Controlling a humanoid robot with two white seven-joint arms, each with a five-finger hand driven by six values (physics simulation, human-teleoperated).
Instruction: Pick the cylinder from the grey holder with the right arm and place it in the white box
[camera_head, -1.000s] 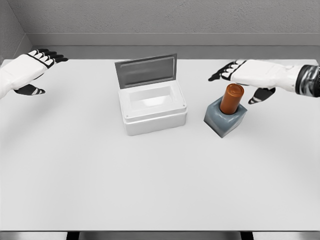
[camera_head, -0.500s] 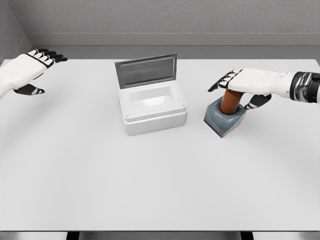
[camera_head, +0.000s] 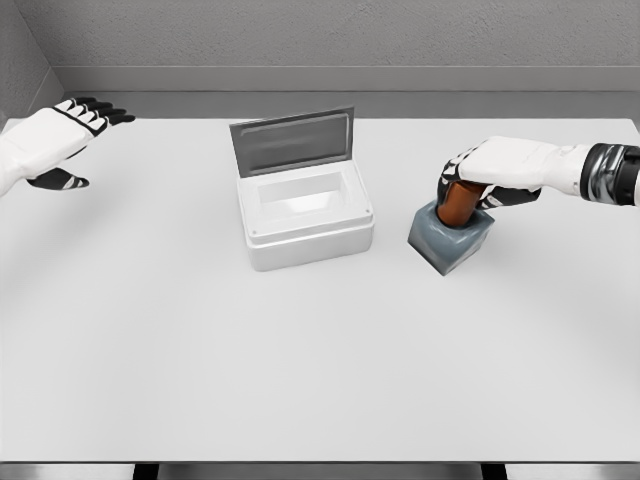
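An orange-brown cylinder stands upright in the grey holder at the right of the table. My right hand covers the cylinder's top, its dark fingers curled down around it. The white box sits at the table's centre, its grey lid raised at the back and its inside empty. My left hand hovers open at the far left edge, away from everything.
The white table spreads wide in front of the box and holder. A grey wall runs along the table's far edge.
My right hand came down from behind the cylinder onto its top, and its fingers curled shut around it. The cylinder stays in the holder. The left hand has not moved.
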